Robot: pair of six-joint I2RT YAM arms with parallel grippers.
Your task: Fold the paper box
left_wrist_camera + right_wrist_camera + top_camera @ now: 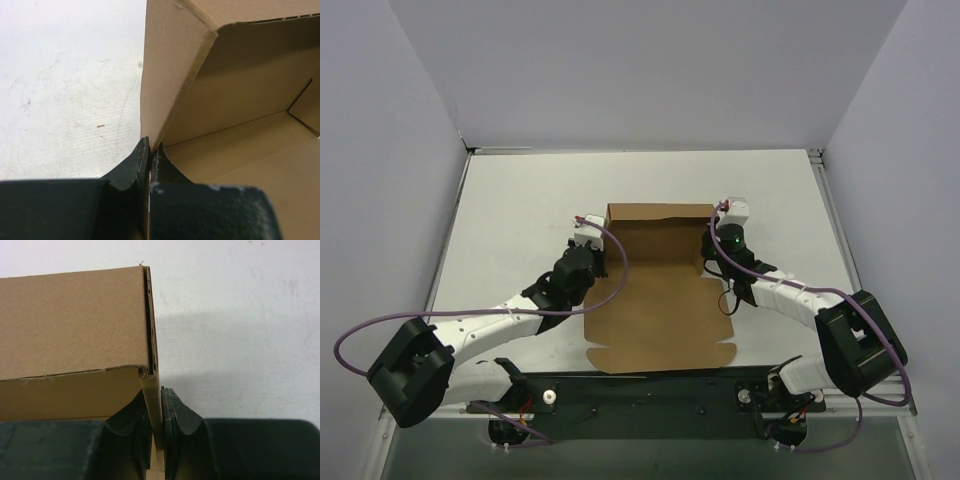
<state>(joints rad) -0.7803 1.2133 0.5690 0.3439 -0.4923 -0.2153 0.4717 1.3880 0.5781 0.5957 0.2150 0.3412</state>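
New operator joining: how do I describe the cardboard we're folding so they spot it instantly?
Start at the white table and look at its middle. The plain brown cardboard paper box sits there, far and side walls raised, near flap flat. It is the only brown thing, pinched by the left gripper and right gripper.

Qty check: 1 box, 2 arms, 2 grippers.

I counted 1 paper box point(660, 300) on 1 table point(520, 210); 2 arms, i.e. left arm point(490, 325) & right arm point(790, 295); 2 grippers, i.e. left gripper point(150, 150) & right gripper point(156, 395). Left wrist cam gave me 2 fingers point(131, 167), right wrist cam 2 more point(182, 412), so 4 fingers tot. I also logged 2 purple cables point(623, 265), 1 per arm, and 3 grey wall panels point(650, 70) round the table.
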